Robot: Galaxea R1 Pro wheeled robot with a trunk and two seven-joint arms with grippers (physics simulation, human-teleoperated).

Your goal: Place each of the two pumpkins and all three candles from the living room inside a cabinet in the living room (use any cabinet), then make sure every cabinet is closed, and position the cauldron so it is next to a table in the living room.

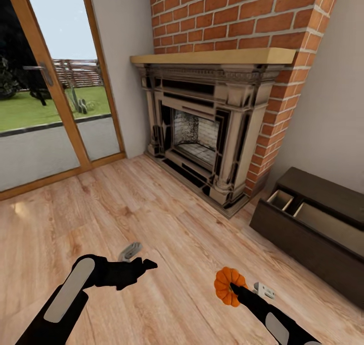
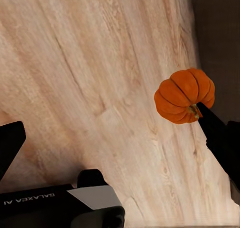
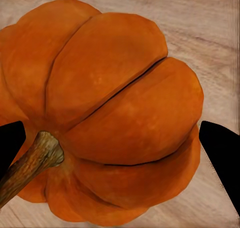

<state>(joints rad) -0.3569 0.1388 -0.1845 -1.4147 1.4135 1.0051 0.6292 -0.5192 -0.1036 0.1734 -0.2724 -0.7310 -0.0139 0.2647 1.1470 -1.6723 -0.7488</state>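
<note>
An orange ribbed pumpkin (image 1: 226, 286) hangs just above the wood floor at the lower right, with my right gripper (image 1: 234, 288) shut on it. In the right wrist view the pumpkin (image 3: 115, 87) sits between the black fingertips (image 3: 220, 148), its brown stem (image 3: 35, 160) pointing to one side. The left wrist view shows the same pumpkin (image 2: 184, 95) over the floor. My left gripper (image 1: 144, 265) hovers open and empty at the lower left. The dark-brown cabinet (image 1: 293, 239) stands at the right wall, its top drawers (image 1: 323, 223) pulled open and pale beige inside.
A brick fireplace (image 1: 202, 132) with a wooden mantel (image 1: 212, 56) fills the wall ahead. A glass door (image 1: 50, 97) with a wood frame is at the left. Open wood floor (image 1: 151, 203) lies between me, the fireplace and the cabinet.
</note>
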